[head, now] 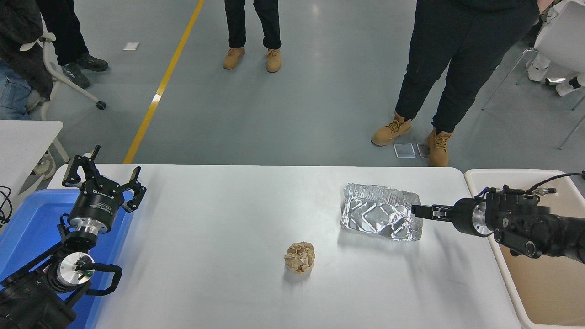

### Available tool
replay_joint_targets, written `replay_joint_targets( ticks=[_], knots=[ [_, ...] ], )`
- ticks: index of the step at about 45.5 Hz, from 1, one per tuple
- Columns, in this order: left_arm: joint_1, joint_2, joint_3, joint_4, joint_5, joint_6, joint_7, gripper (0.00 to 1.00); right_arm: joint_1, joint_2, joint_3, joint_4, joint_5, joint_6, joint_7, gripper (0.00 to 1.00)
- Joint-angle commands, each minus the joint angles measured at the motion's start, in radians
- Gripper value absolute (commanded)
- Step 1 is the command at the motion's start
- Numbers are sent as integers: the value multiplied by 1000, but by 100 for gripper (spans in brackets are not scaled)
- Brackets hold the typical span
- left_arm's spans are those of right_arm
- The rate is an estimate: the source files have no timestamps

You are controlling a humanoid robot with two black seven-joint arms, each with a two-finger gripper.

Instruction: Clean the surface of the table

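Note:
The white table surface (219, 237) carries a crumpled silver foil tray (379, 217) at the right back and a crumpled brown paper ball (300, 257) near the middle. My right gripper (415, 210) reaches in from the right edge, pointing left, its tip at the foil tray's right rim. It is seen edge-on, so its state does not show. My left gripper (103, 176) stands parked and open over the table's left end, holding nothing.
A blue bin (27, 228) sits under the left arm. A white bin with a beige inside (502, 174) stands off the table's right end. People's legs (438, 68) stand beyond the far edge. A smaller white table (23, 137) is at the left.

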Motion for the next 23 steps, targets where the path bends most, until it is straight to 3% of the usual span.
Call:
replay_joint_targets(
  ticks=[1, 23],
  knots=[
    [0, 0, 0, 0, 0, 0, 0, 99, -45, 46, 1, -80, 5, -1, -1, 84],
    [0, 0, 0, 0, 0, 0, 0, 99, -59, 109, 3, -135, 6, -8, -1, 79]
  ],
)
